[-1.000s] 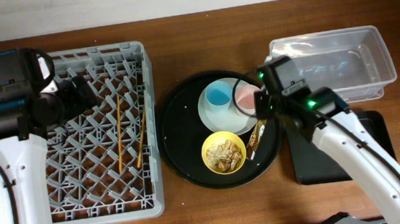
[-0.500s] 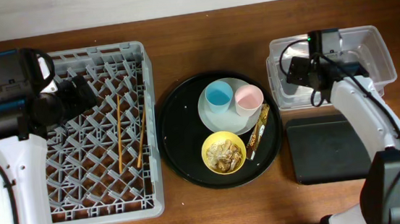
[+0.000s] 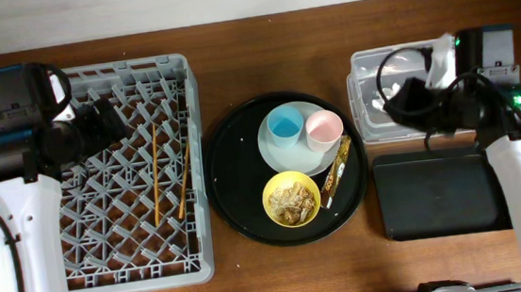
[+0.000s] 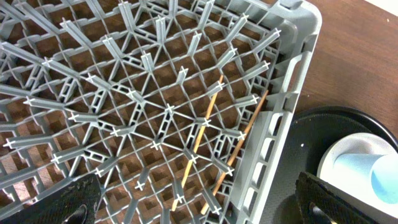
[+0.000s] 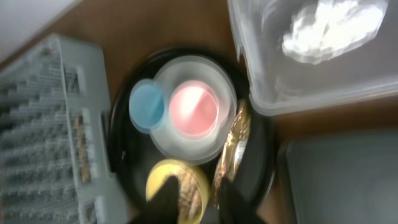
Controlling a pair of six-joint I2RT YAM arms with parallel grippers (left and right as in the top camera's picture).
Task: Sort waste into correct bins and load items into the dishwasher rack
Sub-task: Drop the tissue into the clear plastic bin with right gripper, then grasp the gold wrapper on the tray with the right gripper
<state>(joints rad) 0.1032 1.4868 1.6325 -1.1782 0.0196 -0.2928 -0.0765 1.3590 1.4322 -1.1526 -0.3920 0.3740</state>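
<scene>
Waste-sorting step: right end effector [image 5: 199,202] carries nothing, though blur hides whether it is clenched. Just ahead lies the gold wrapper [image 5: 227,149]; farther ahead, the tissue [image 5: 329,25] rests inside the clear tub [image 5: 292,102]. Next, likely, comes a thin pinch on the wrapper.

Even bright light, sharp overhead and left wrist views, right wrist view motion-blurred, tissue [image 5: 333,25] overexposed.

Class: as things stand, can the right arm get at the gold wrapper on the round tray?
Probably yes: the wrapper lies uncovered on the tray's right side, nearest the right arm. The plate and yellow bowl crowd its left edge, so gripping room is tight.
</scene>
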